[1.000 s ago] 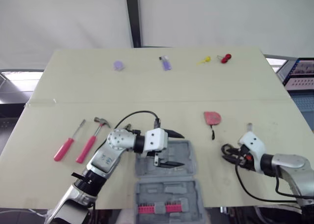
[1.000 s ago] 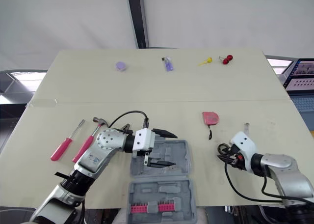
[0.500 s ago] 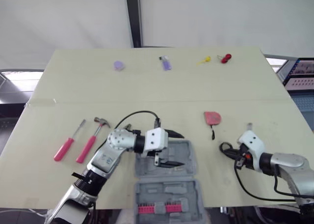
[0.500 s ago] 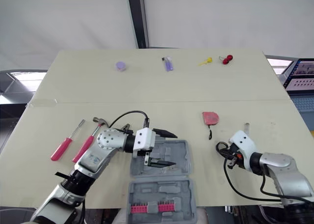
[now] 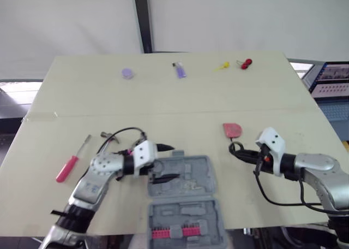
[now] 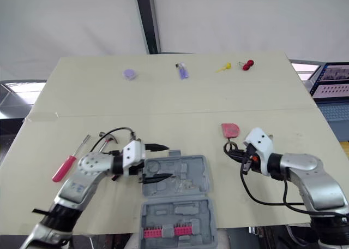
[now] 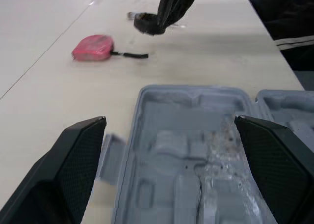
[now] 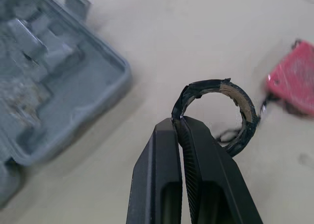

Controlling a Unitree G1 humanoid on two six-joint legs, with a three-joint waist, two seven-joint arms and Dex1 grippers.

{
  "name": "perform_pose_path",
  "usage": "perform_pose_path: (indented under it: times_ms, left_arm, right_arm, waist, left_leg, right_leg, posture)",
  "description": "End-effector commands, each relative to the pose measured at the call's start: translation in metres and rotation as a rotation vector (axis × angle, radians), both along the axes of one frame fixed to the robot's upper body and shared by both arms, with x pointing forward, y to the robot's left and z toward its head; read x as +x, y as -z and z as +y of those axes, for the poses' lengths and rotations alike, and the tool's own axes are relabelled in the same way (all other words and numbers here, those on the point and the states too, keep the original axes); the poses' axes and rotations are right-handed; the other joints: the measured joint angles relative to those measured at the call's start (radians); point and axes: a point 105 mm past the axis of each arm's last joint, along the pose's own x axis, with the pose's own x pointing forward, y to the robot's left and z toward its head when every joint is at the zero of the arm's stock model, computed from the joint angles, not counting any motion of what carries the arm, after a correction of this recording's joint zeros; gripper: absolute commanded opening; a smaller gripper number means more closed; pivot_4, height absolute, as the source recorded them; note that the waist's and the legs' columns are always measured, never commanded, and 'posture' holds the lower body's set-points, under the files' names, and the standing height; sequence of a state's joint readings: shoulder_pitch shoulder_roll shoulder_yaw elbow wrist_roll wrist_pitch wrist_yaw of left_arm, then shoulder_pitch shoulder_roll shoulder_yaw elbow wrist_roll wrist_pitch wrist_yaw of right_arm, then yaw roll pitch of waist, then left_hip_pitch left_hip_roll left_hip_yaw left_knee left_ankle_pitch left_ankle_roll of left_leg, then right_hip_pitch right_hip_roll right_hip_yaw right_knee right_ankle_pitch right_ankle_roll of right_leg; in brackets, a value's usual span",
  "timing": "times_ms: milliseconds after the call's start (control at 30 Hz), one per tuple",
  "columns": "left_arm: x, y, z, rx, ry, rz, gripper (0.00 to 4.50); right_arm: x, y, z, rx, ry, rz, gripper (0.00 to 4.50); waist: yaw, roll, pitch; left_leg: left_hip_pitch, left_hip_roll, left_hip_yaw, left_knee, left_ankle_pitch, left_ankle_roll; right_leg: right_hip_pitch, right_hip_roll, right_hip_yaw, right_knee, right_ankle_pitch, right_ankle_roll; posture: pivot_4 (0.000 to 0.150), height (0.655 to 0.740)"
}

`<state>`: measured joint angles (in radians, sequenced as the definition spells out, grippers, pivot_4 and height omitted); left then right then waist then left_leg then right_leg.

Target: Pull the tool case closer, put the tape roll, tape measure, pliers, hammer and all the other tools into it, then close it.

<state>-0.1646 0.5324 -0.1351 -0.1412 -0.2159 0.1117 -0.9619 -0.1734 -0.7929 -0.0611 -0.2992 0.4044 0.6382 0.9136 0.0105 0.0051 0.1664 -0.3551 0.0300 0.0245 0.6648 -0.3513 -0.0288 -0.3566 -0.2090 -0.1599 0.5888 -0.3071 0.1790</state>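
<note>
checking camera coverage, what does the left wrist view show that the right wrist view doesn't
Left wrist view, not right wrist: the left gripper, its black fingers spread wide apart. Right wrist view, not left wrist: the brown cardboard lining inside the black tape roll. Both: the right gripper shut on that roll's rim, the open grey plastic tool case and the pink tape measure lying beyond it.

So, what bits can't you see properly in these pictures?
- Hammer: the left arm covers its handle, head view.
- Tiny things far across the table: too small to name.
- Tool case: runs off the left wrist view's edge.
- Tape roll: right claw covers part.
</note>
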Motion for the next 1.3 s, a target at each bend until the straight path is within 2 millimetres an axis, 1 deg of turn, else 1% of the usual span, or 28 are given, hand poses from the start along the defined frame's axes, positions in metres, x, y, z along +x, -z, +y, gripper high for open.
perform_pose_path:
  times_ms: [33, 133, 233, 300, 367, 433, 500, 633, 800, 1033, 1300]
  left_arm:
    - [-0.010, -0.016, 0.018, -0.059, -0.079, -0.056, 4.50]
    - [-0.025, -0.020, 0.041, -0.108, -0.214, -0.063, 4.50]
    - [-0.037, -0.022, 0.052, -0.153, -0.308, -0.058, 4.50]
    - [-0.048, -0.021, 0.058, -0.189, -0.373, -0.048, 4.50]
    - [-0.055, -0.019, 0.059, -0.205, -0.404, -0.043, 4.50]
    - [-0.069, -0.013, 0.055, -0.214, -0.428, -0.031, 4.50]
    - [-0.078, -0.008, 0.054, -0.218, -0.452, -0.021, 4.50]
    - [-0.087, 0.001, 0.058, -0.224, -0.488, -0.010, 4.50]
    - [-0.088, 0.003, 0.062, -0.253, -0.548, -0.015, 4.50]
    - [-0.089, 0.007, 0.070, -0.262, -0.591, -0.003, 4.50]
    - [-0.091, 0.009, 0.071, -0.245, -0.585, 0.002, 4.50]
  right_arm:
    - [-0.011, -0.008, 0.044, 0.068, -0.164, -0.002, 0.06]
    - [-0.014, -0.010, 0.090, 0.136, -0.297, -0.005, 0.06]
    - [-0.010, -0.006, 0.116, 0.155, -0.346, -0.004, 0.06]
    - [-0.005, 0.002, 0.137, 0.161, -0.377, 0.008, 0.06]
    - [-0.003, 0.008, 0.147, 0.152, -0.398, 0.016, 0.06]
    - [-0.004, 0.015, 0.161, 0.139, -0.435, 0.034, 0.06]
    - [-0.002, 0.021, 0.170, 0.121, -0.450, 0.038, 0.06]
    - [0.001, 0.027, 0.182, 0.097, -0.463, 0.036, 0.06]
    - [0.000, 0.032, 0.192, 0.076, -0.495, 0.047, 0.06]
    - [-0.005, 0.039, 0.194, 0.050, -0.504, 0.064, 0.06]
    - [-0.008, 0.042, 0.196, 0.039, -0.517, 0.071, 0.06]
  waist:
    - [0.007, 0.000, 0.000]
    - [0.008, -0.001, 0.000]
    - [0.004, -0.001, 0.000]
    - [0.003, -0.002, 0.000]
    - [0.008, -0.002, 0.000]
    - [0.008, -0.002, 0.000]
    - [0.006, -0.002, 0.000]
    - [0.003, -0.002, 0.000]
    - [0.000, -0.002, 0.000]
    - [-0.012, -0.002, 0.000]
    - [-0.013, -0.002, 0.000]
  left_leg:
    - [0.000, 0.000, 0.000, 0.000, 0.000, 0.000]
    - [-0.001, 0.000, -0.001, 0.002, 0.000, 0.000]
    - [0.000, 0.000, -0.002, 0.001, 0.000, -0.001]
    - [0.000, 0.000, -0.002, 0.001, 0.000, -0.001]
    - [0.000, 0.000, -0.002, 0.001, -0.001, -0.001]
    - [0.000, 0.000, -0.002, 0.001, -0.001, -0.001]
    - [-0.001, 0.000, -0.002, 0.001, -0.001, -0.001]
    - [0.000, 0.001, -0.002, 0.001, -0.001, -0.001]
    - [0.000, 0.001, -0.001, 0.001, -0.001, -0.002]
    - [0.000, 0.001, -0.001, 0.000, -0.001, -0.002]
    - [-0.001, 0.002, -0.001, -0.001, -0.001, -0.002]
  right_leg:
    - [0.000, 0.000, 0.000, 0.000, 0.000, 0.000]
    - [0.000, 0.000, 0.000, 0.000, 0.000, 0.000]
    - [0.000, 0.000, 0.000, 0.000, 0.000, 0.000]
    - [0.000, 0.000, 0.001, 0.000, 0.000, 0.000]
    - [0.000, 0.000, 0.000, 0.001, 0.000, 0.000]
    - [0.000, 0.001, 0.000, 0.001, 0.000, 0.000]
    - [0.000, 0.001, 0.000, 0.000, 0.000, 0.000]
    - [0.000, 0.001, 0.001, 0.000, 0.000, -0.001]
    - [-0.001, 0.002, 0.001, 0.001, 0.000, -0.001]
    - [-0.002, 0.002, 0.001, 0.001, 0.000, -0.001]
    - [-0.002, 0.002, 0.001, 0.001, 0.000, -0.001]
  posture:
    - [0.150, 0.7400]
    - [0.150, 0.7400]
    - [0.150, 0.7400]
    - [0.150, 0.7400]
    - [0.150, 0.7400]
    - [0.150, 0.7400]
    - [0.150, 0.7400]
    - [0.150, 0.7400]
    - [0.150, 0.7400]
    - [0.150, 0.7400]
    - [0.150, 0.7400]
